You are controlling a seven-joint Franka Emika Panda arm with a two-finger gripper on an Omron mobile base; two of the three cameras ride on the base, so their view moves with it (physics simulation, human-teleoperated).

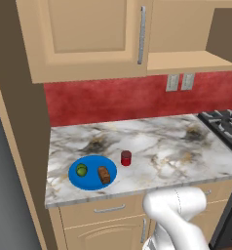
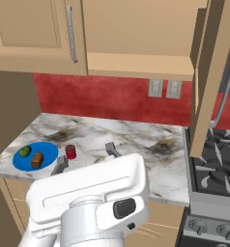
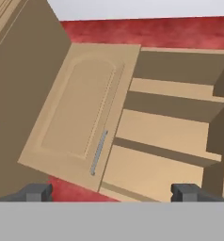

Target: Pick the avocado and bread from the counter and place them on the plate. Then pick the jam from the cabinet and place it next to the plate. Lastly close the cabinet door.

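Hand view: gripper (image 3: pixel 112 194) gaping wide, empty, facing the open cabinet (image 3: pixel 175 141). Its cabinet door (image 2: pixel 211 77), swung out over the counter's (image 1: pixel 152 146) right edge, looks rigid and light; push its flat panel.

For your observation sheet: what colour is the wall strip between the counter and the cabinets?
Mottled deep red backsplash; clearest in the left base view.

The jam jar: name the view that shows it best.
The left base view: the jam stands unobstructed on the counter, right of the plate. The right base view shows it about the same size; the hand view faces the cabinet instead.
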